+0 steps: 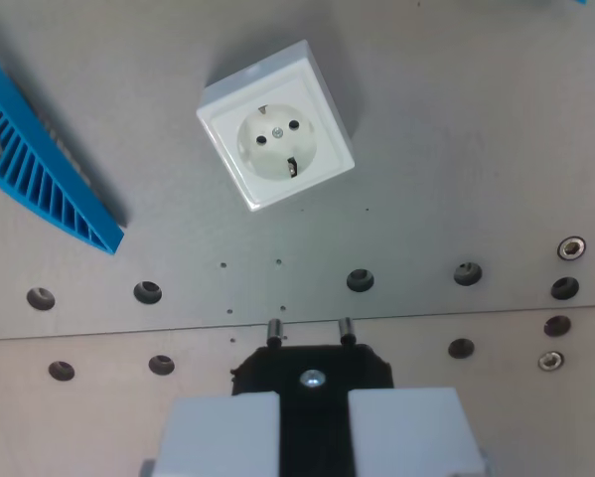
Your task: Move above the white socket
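Note:
The white socket (275,127) is a square box with a round recess, two pin holes and earth clips. It lies rotated on the grey metal plate (456,149), in the upper middle of the wrist view. My gripper (313,422) is at the bottom edge, below the socket in the picture and slightly to the wrist view's right of it. Its two pale fingers (223,432) are shut on a black plug (313,373), whose two metal pins (274,330) point toward the socket. A stretch of bare plate separates the pins from the socket.
A blue ribbed plastic piece (44,169) lies at the wrist view's left. A row of holes (360,280) crosses the plate, with a seam line (98,336) below it and more holes and screws at the wrist view's right (572,247).

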Available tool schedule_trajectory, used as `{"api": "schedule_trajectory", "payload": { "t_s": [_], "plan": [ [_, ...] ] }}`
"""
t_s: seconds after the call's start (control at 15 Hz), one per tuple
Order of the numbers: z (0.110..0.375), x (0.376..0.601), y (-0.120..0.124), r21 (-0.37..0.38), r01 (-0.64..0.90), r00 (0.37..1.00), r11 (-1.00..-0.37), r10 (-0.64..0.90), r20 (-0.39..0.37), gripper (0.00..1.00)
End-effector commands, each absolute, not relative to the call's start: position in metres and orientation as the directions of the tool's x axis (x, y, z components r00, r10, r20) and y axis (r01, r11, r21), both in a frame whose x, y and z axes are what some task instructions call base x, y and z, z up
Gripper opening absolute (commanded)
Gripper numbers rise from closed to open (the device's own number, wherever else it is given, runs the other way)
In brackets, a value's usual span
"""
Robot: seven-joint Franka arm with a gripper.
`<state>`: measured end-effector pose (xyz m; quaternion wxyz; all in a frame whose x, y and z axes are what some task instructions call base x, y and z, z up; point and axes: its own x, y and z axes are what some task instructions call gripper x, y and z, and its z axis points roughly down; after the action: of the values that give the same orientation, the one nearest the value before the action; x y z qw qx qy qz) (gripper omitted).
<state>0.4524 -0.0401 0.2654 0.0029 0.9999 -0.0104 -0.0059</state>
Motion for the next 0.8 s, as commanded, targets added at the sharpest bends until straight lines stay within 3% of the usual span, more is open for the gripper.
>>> {"api": "schedule_trajectory", "payload": {
  "t_s": [0.07, 0.8],
  "plan": [
    [0.257, 0.453, -0.04, 0.007, 0.039, 0.999, -0.999, 0.039, 0.019, 0.0],
    [0.225, 0.451, -0.037, 0.017, 0.153, 0.987, -0.988, 0.153, 0.051, 0.0]
  ]
}}
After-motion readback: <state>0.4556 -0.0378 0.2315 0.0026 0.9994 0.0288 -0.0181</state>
